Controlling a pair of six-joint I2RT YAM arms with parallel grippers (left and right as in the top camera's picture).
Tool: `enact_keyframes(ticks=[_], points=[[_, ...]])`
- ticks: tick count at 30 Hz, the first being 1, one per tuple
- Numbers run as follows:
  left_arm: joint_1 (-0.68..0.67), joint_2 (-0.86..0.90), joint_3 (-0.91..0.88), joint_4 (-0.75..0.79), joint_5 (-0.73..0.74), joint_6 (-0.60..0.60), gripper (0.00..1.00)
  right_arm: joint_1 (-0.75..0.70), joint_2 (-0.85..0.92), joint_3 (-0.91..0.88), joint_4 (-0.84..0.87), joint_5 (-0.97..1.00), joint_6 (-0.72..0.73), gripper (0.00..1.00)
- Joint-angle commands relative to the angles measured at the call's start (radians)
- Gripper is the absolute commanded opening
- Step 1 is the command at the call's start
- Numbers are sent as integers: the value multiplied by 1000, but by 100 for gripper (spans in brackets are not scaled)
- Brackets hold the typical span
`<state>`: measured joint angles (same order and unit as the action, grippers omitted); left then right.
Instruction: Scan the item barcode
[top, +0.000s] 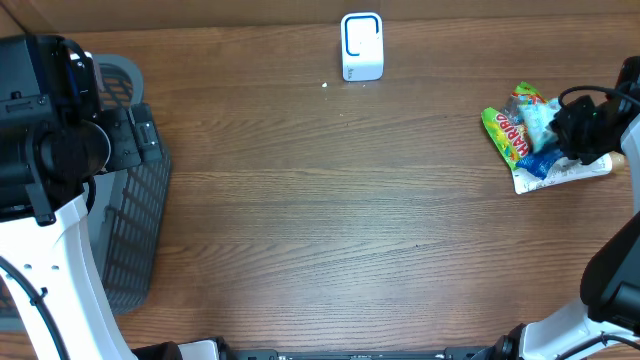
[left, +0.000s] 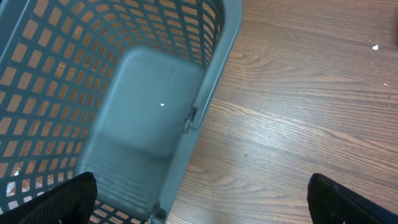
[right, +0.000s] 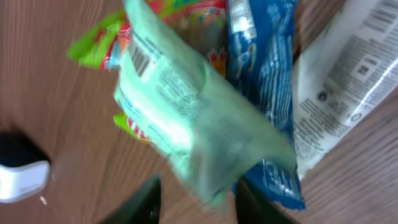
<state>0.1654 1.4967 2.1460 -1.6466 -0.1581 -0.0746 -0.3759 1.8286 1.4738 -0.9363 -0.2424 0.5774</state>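
Starting at the right gripper (right: 199, 202): fingers parted some way, with the lower end of a pale green packet (right: 186, 118) in the gap between them. Blurred there, so impossible to say whether pinched or merely straddled. Running away from the fingertips along its long axis, up and leftward in the wrist view, with a small barcode (right: 140, 60) printed near the far end and facing the camera. Lying on top of a heap at the right edge of the table (top: 320, 220): over a blue packet (right: 264, 93) and a bright green sweet bag (top: 503, 132), beside a white pouch (right: 354, 74).

Looking further out, to the scanner (top: 361, 46): upright at the far edge of the table, well apart from the heap, away to the robot's left and somewhat forward of this gripper. With the right fingers opening, calls for letting the packet go onto the heap and drawing the gripper away. Far nearer to both packet and scanner than the left gripper (left: 205, 202), spread wide and empty above the grey basket (left: 217, 56) at the opposite side.
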Motion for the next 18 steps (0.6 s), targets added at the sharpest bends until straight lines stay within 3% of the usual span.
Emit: enact_keyframes(ticks=[1,3,5,11,18], points=[[4,2,14,1,-6,11,100,1,-82,22,-11,-29,-43,60],[4,2,14,1,-6,11,100,1,-112,42,-42,-31,-59,72],[4,2,14,1,-6,11,100,1,-146,69,-86,-39,-78,77],[5,2,14,1,-6,11,100,27,-262,115,-215,-198,-158,79],[4,2,14,1,-6,11,100,201,-361,115,-361,-204,-190,77]])
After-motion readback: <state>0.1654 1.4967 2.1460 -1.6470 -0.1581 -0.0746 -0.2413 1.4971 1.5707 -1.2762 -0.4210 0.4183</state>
